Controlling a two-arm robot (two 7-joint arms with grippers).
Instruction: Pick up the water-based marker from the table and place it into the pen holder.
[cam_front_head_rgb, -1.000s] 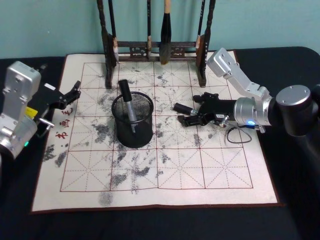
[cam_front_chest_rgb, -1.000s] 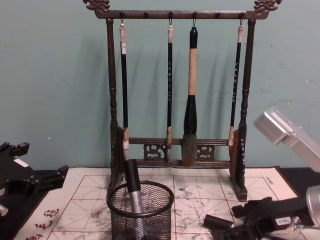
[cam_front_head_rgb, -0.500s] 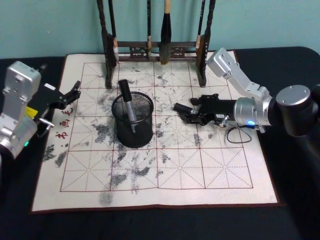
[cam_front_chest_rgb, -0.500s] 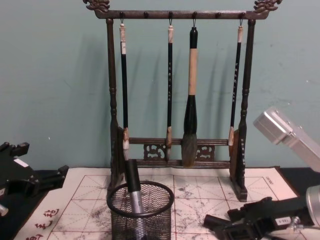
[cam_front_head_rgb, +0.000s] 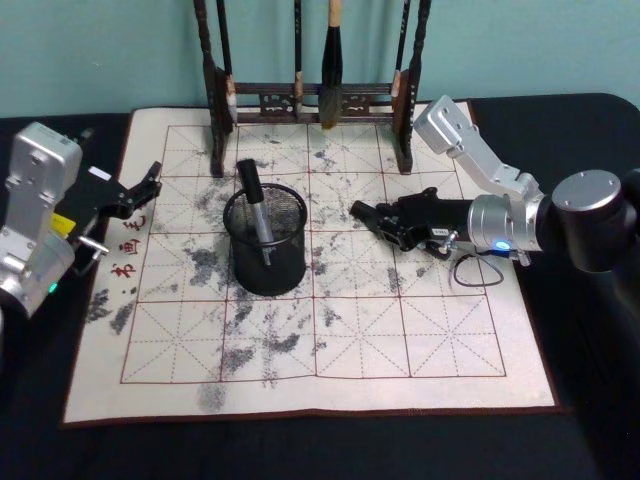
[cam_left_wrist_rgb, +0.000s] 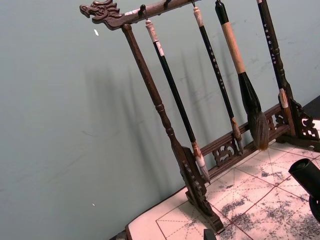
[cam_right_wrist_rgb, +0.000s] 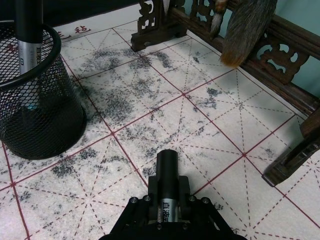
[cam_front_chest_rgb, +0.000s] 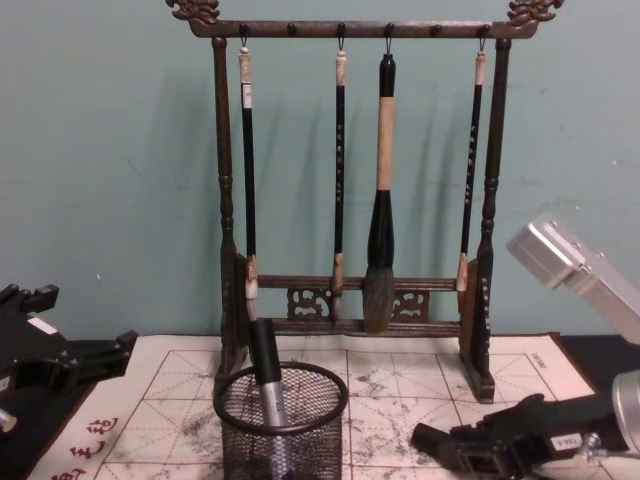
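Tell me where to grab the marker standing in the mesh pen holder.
Take the marker by its black cap, which sticks above the pen holder rim, jaws coming from above. Mesh encloses the silver barrel, blocking side approaches. It leans left; tilt to match.

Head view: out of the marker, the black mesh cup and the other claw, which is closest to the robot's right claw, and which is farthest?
1. The water-based marker: pinched in the right claw, on the mat's right half.
2. The pen holder: to the claw's left, near the middle of the mat.
3. The left claw: far across, at the mat's left edge.
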